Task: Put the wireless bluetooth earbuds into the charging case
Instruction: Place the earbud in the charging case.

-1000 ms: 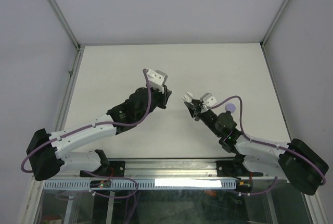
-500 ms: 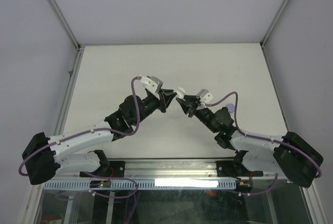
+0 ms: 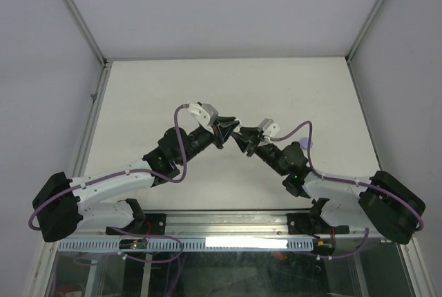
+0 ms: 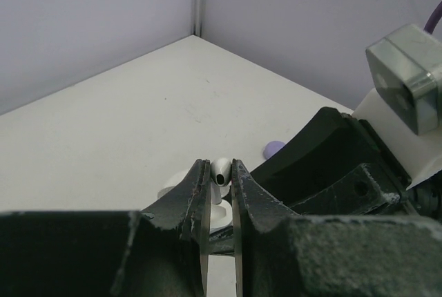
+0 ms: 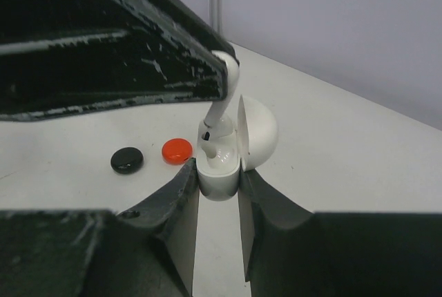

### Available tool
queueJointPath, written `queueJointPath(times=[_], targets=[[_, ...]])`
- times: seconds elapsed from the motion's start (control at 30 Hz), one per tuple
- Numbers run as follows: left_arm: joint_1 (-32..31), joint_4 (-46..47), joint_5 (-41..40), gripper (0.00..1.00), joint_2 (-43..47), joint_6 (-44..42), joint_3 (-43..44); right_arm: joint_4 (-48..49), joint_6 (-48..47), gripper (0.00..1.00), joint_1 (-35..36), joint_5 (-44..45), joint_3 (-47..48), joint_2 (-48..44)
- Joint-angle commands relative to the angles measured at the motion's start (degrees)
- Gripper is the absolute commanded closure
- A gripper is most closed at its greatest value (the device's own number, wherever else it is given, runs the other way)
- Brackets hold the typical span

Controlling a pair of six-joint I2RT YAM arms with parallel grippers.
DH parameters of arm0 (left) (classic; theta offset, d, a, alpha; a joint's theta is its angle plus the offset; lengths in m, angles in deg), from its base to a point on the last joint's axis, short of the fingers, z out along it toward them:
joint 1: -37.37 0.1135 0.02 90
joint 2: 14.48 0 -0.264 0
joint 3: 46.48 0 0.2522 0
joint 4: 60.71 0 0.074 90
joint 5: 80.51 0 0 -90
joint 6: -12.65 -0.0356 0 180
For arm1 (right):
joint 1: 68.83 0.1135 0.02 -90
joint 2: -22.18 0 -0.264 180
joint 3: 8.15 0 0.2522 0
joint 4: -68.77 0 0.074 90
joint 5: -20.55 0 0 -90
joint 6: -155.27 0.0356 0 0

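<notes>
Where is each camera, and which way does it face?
Top external: above and behind, looking down at the table; left arm and right arm show.
Left wrist: on that arm, looking past the left gripper pinching an earbud.
Right wrist: on that arm, looking past the right gripper holding the open charging case.
Both wrist views share the earbud.

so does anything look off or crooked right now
Nothing spilled or damaged. The one oddity: the white earbud pinched in the left hand meets the open case held by the right hand at a slant, not yet seated.
</notes>
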Motion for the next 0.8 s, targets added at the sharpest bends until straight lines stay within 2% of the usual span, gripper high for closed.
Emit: queueJointPath(times=[0.0,0.43,0.77], targets=[[-0.24,3.77,0.89,0.93,-0.68,-2.12,-0.75,4.62,0.89,0.89,0.34,0.19,2.62,-1.95],[-0.24,2.10,-0.89,0.93,0.41,-4.41,-1.83,3.61,0.38,0.89,0.34,1.31,2.56,-3.53],[-0.24,1.45,0.82,0.93,1.92,-4.80,-3.28,3.70,-0.11,0.88,0.34,2.20,2.01,-4.01]])
